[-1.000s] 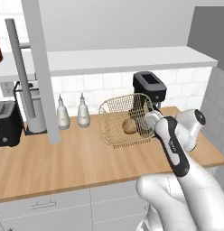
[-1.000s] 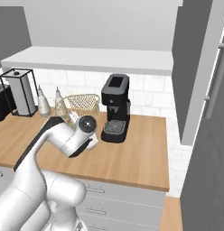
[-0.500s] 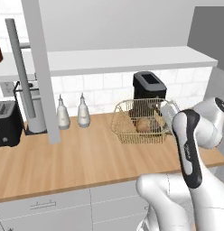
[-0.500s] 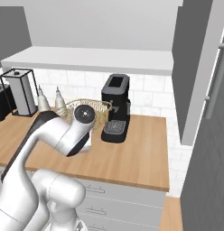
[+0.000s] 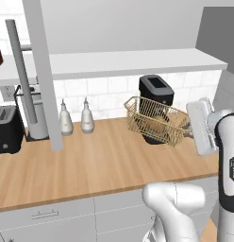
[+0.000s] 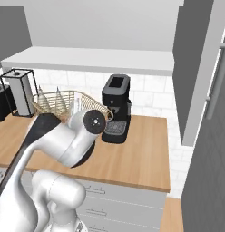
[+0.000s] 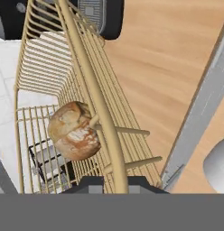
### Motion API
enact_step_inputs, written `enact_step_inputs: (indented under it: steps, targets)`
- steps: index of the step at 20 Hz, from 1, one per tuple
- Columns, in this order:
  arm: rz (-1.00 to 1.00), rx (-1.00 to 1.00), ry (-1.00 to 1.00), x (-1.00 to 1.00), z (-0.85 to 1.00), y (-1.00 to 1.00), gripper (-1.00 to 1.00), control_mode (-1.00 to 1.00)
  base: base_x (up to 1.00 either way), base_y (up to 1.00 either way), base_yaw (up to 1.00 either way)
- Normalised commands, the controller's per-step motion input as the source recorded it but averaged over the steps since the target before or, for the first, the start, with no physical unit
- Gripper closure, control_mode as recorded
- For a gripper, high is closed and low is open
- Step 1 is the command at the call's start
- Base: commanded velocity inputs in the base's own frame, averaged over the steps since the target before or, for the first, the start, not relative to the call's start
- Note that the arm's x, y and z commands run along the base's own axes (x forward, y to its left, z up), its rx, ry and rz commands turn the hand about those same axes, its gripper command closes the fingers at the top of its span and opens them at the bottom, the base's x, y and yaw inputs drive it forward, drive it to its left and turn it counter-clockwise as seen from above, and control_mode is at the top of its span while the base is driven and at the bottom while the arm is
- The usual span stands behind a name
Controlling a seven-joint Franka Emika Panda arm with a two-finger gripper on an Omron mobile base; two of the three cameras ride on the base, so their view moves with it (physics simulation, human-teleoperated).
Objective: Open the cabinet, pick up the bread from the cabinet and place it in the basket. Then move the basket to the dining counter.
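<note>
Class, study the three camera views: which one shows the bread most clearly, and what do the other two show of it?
The hand view: the bread lies close up inside the basket, its crust plain through the wires. In the left base view it is a small brown patch behind the basket's mesh. In the right base view I cannot make it out.

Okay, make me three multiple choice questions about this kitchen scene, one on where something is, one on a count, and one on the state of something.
1. Where is the bread?
A. on the worktop
B. inside the basket
C. on the toaster

2. How many pale bottles stand by the tiled wall?
A. two
B. four
C. none

3. What state is the basket in?
A. flat on the worktop
B. upside down
C. lifted and tilted in front of the coffee machine

Answers: 1 B, the hand view shows the bun against the mesh. 2 A, the left base view shows a pair. 3 C, it hangs above the wood, with the gripper jaws on its rim.
</note>
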Motion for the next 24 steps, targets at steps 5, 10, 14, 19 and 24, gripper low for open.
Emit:
enact_step_inputs:
  steps: [5,10,14,19,24]
  targets:
    - [0.0,-0.08,-0.38,-0.52,0.42,0.38,1.0,-1.0,0.0,0.0,0.0]
    - [0.0,-0.09,-0.22,-0.11,0.47,0.12,1.0,-1.0,0.0,0.0,0.0]
    - [0.0,0.0,-0.01,-0.08,0.41,0.0,1.0,-1.0,0.0,0.0,0.0]
    - [-0.01,-0.04,-0.08,-0.04,0.15,0.0,1.0,-1.0,0.0,0.0,0.0]
    - [-0.03,-0.06,-0.17,-0.07,0.0,0.02,1.0,1.0,-0.09,0.02,-0.01]
